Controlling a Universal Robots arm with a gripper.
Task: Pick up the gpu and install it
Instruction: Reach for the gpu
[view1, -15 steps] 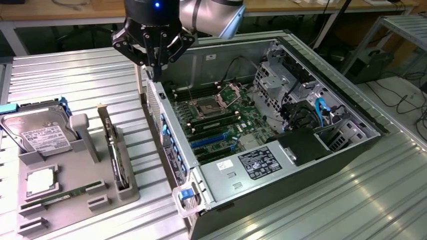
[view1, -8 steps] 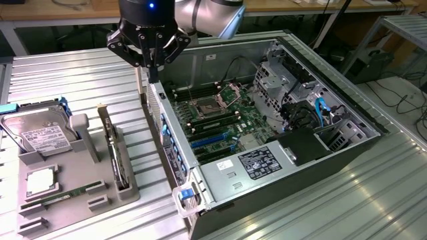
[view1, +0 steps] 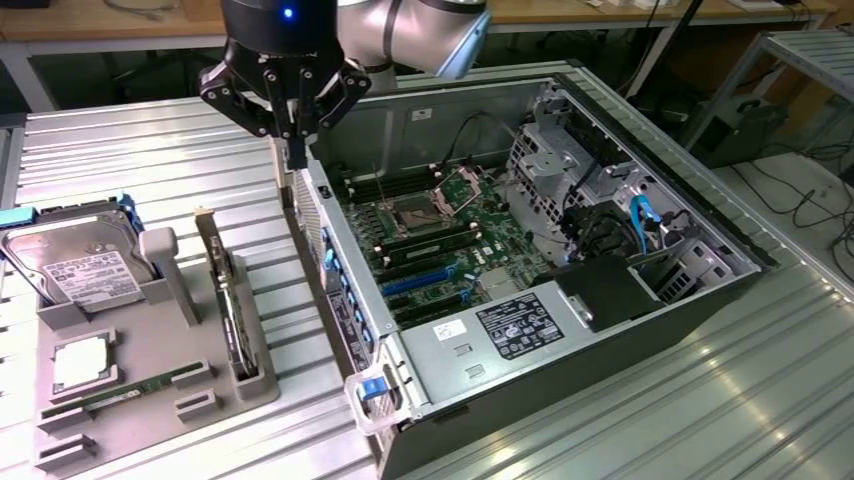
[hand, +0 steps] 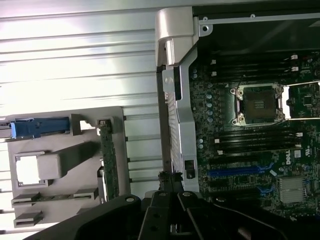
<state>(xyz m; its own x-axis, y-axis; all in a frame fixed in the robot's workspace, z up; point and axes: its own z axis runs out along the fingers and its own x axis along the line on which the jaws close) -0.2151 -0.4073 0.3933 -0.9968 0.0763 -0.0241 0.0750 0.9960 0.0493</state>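
Note:
The gpu (view1: 235, 305) stands on its long edge in a slot of the grey holder tray (view1: 147, 425), at the exterior view's left; in the wrist view it is the thin green-edged card (hand: 108, 162). My gripper (view1: 296, 150) hangs shut and empty above the rear wall of the open computer case (view1: 334, 250), a short way beyond the gpu's far end. In the wrist view my gripper (hand: 169, 176) sits over the case's silver rear panel (hand: 181, 130). Blue expansion slots (view1: 424, 280) lie bare on the motherboard (hand: 235, 172).
The tray also holds a hard drive (view1: 83, 268), a square processor (view1: 80, 362) and a memory stick (view1: 123, 395). The case lies on its side on a slatted metal table (view1: 134, 150). Drive cages and cables (view1: 627, 220) crowd the case's far end.

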